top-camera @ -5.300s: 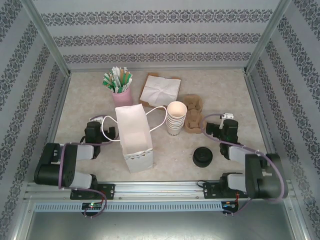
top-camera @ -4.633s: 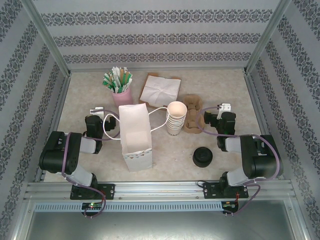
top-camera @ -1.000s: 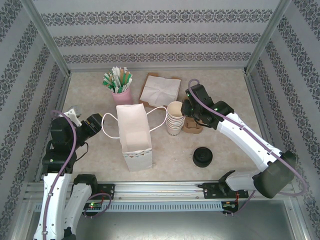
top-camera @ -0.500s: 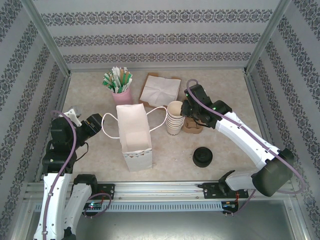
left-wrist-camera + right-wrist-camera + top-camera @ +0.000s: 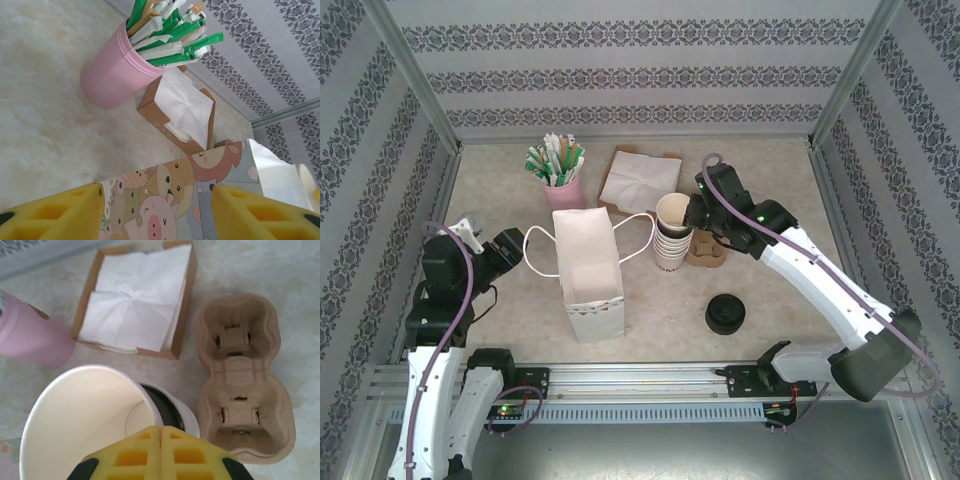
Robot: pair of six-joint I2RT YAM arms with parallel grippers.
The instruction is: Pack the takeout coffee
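takeout coffee cup can wait a moment. what is it all standing on?

— a beige, marbled table, closed in by walls papered in grey damask stripes, with metal frame posts at the corners.

and the cup against the fingers?

— it is the open-topped cream one at the top of the stack, mid-table, just right of the paper bag. the right gripper has its yellow fingers pressed together on the near rim, so the cup wall is pinched between them. in the right wrist view the cup tilts and the rim of the next cup shows under it.

the other arm?

— the left gripper stands partly open, holding nothing, just left of the bag near its looped handle. the bag's cartoon-printed side shows between the fingers; i cannot tell whether they touch it.

containers?

— the bag stands upright with its mouth open. behind it a pink cup holds green and white wrapped sticks. beside that, a brown cardboard tray holds white napkins. a pulp carrier with two wells lies just right of the stack. black lids sit piled nearer the arms, apart from the stack.
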